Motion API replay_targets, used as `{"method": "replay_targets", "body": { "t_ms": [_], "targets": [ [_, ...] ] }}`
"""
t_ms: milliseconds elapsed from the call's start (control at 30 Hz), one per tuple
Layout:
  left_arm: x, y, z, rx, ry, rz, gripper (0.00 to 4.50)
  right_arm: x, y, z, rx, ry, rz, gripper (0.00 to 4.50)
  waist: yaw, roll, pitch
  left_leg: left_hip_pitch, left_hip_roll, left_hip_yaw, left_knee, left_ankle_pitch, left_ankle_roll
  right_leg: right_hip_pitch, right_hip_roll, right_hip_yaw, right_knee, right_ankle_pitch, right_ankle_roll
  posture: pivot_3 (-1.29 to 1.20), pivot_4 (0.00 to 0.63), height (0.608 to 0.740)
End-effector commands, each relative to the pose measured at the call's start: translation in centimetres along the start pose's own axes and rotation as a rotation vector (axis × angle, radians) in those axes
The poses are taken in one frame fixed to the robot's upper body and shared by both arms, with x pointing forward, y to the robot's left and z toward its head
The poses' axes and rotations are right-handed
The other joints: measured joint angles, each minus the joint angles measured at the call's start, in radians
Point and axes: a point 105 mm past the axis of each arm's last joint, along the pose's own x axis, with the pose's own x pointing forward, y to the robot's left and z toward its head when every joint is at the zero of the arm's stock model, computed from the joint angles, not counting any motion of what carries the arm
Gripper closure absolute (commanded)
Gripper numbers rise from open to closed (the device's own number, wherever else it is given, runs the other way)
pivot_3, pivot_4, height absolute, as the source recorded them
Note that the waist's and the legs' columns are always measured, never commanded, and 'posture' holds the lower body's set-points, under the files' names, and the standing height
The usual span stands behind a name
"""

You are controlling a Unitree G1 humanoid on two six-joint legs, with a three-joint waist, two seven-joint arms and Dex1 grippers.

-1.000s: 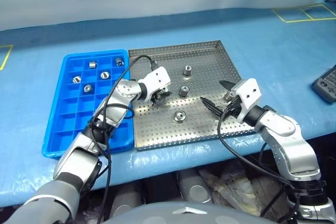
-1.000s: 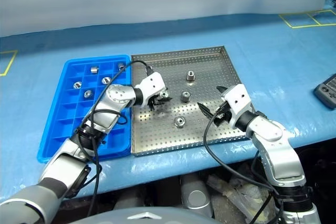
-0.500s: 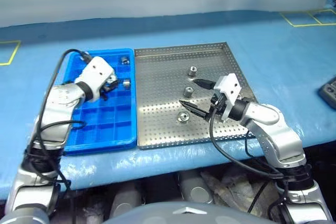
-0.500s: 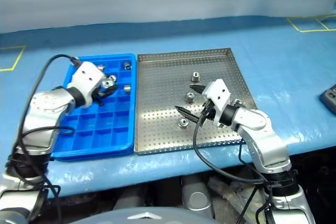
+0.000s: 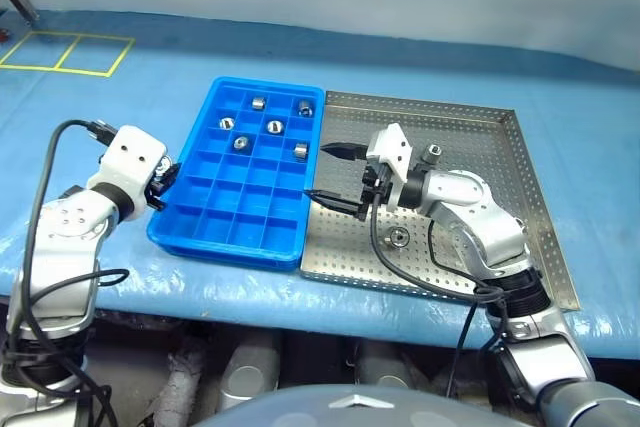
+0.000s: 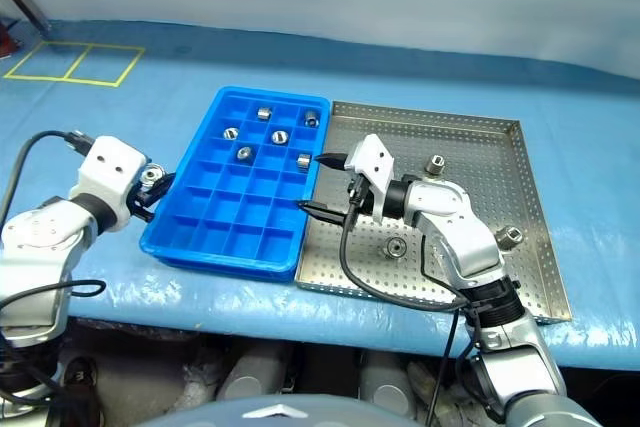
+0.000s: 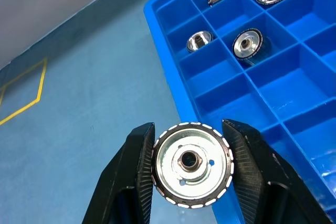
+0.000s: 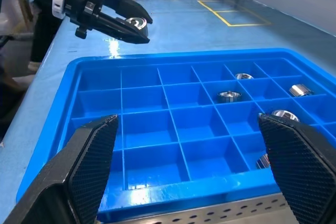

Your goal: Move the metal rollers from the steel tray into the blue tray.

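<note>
My left gripper (image 6: 150,183) is shut on a metal roller (image 7: 191,165), held above the blue mat just outside the blue tray's (image 5: 225,242) left rim. Several rollers lie in the tray's far compartments, one of them (image 5: 274,127) near the middle of that group. My right gripper (image 5: 322,171) is open with nothing between its fingers. It points left over the seam where the steel tray (image 5: 420,102) meets the blue tray. Loose rollers lie on the steel tray: one (image 5: 398,238) near the front, one (image 5: 433,154) behind the right wrist, and one (image 6: 511,237) to the right.
Both trays rest side by side on a blue mat, close to the table's front edge (image 5: 330,292). Yellow tape squares (image 5: 65,50) mark the mat at the far left. A black cable (image 5: 45,177) loops up from the left arm.
The view has turned left. My left gripper carried a roller from the steel tray across the blue tray to beyond its left rim. The open right gripper swung left to the blue tray's right edge.
</note>
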Motion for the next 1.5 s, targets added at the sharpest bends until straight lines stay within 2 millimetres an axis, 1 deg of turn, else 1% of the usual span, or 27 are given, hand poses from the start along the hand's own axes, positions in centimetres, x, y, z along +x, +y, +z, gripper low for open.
{"method": "replay_targets", "body": {
  "t_ms": [33,167,300,400,567,700,967,1167,1200,1233,1300,1367,1433,1500],
  "targets": [
    [0.8,-0.4,0.8,0.006,-0.034,-0.008,2.74,0.0,0.2,1.1,-0.045,-0.032,0.017,0.00,0.002,0.000,0.000,0.000,0.000,0.000,0.000,0.000,-0.001,0.000,0.000,0.000,0.000,0.000,0.000,0.18,0.150,0.740],
    [1.9,-0.5,0.8,-0.005,-0.032,-0.017,2.74,-0.5,0.2,1.0,-0.049,-0.021,0.004,0.00,-0.001,0.000,0.000,0.000,0.000,-0.003,-0.001,0.001,-0.001,0.000,0.000,-0.003,0.001,-0.001,-0.002,0.16,0.150,0.740],
    [3.3,0.0,0.8,-0.001,-0.028,-0.002,2.74,-0.9,0.2,0.9,-0.048,-0.014,-0.015,0.00,-0.011,0.000,0.000,0.000,0.000,-0.005,-0.002,0.001,-0.002,0.000,0.001,-0.005,0.001,-0.002,-0.003,0.13,0.150,0.740],
    [4.0,0.0,1.0,-0.004,-0.034,-0.003,2.74,-1.1,0.2,0.8,-0.045,-0.014,-0.027,0.00,-0.017,0.000,0.000,0.000,0.000,-0.006,-0.002,0.002,-0.003,0.001,0.001,-0.006,0.001,-0.002,-0.004,0.12,0.150,0.740],
    [4.8,0.0,0.3,-0.001,-0.014,-0.001,2.74,-1.2,0.3,0.8,-0.043,-0.016,-0.035,0.00,-0.028,0.000,0.000,-0.001,0.000,-0.007,-0.002,0.003,-0.005,0.000,0.001,-0.006,0.001,-0.002,-0.004,0.10,0.150,0.740],
    [5.0,0.1,0.1,-0.014,-0.019,0.009,2.74,-1.3,0.4,0.7,-0.040,-0.015,-0.043,0.00,-0.030,0.000,0.000,-0.001,0.000,-0.007,-0.002,0.003,-0.004,0.000,0.001,-0.007,0.001,-0.002,-0.004,0.09,0.150,0.740],
    [4.9,0.4,0.1,-0.011,-0.025,0.028,2.74,-1.5,0.3,0.6,-0.041,-0.012,-0.055,0.00,-0.033,0.000,0.000,-0.001,0.000,-0.008,-0.002,0.002,-0.004,0.000,0.000,-0.007,0.001,-0.002,-0.004,0.09,0.150,0.740],
    [5.1,-0.2,0.1,-0.023,-0.024,-0.014,2.74,-1.4,0.3,0.6,-0.041,-0.015,-0.055,0.00,-0.035,0.000,0.000,-0.001,0.000,-0.008,-0.002,0.002,-0.004,0.000,0.000,-0.008,0.001,-0.002,-0.004,0.09,0.150,0.740],
    [5.1,-0.1,0.3,-0.022,-0.028,0.001,2.02,-1.5,0.3,0.6,-0.041,-0.016,-0.056,0.00,-0.036,0.000,0.000,-0.001,0.000,-0.008,-0.002,0.002,-0.004,0.000,0.000,-0.008,0.001,-0.002,-0.004,0.09,0.150,0.740],
    [5.2,0.1,0.3,-0.021,-0.030,0.014,1.87,-1.5,0.3,0.6,-0.042,-0.016,-0.056,0.00,-0.036,0.000,0.000,-0.001,0.000,-0.008,-0.002,0.002,-0.004,0.000,0.000,-0.008,0.001,-0.002,-0.004,0.08,0.150,0.740],
    [5.2,0.4,0.4,-0.020,-0.028,0.033,1.14,-1.6,0.3,0.6,-0.042,-0.016,-0.058,0.00,-0.036,0.000,0.000,-0.001,0.000,-0.009,-0.002,0.002,-0.004,0.001,0.000,-0.008,0.001,-0.002,-0.004,0.08,0.150,0.740],
    [5.2,0.6,0.7,-0.022,-0.041,0.053,0.52,-1.6,0.3,0.7,-0.043,-0.016,-0.061,0.00,-0.036,0.000,0.000,-0.001,0.000,-0.009,-0.002,0.002,-0.004,0.001,0.000,-0.008,0.001,-0.002,-0.004,0.08,0.150,0.740],
    [5.1,0.6,1.7,-0.026,-0.092,0.055,0.52,-1.7,0.3,0.6,-0.044,-0.016,-0.064,0.00,-0.037,0.000,0.000,-0.001,0.000,-0.009,-0.002,0.002,-0.004,0.001,0.000,-0.008,0.001,-0.002,-0.004,0.07,0.150,0.740],
    [5.0,-0.2,3.4,-0.038,-0.165,0.013,0.52,-1.8,0.3,0.6,-0.046,-0.014,-0.068,0.00,-0.037,0.000,0.000,-0.001,0.000,-0.009,-0.002,0.003,-0.004,0.001,0.000,-0.008,0.001,-0.002,-0.004,0.07,0.150,0.740]
  ]
}}
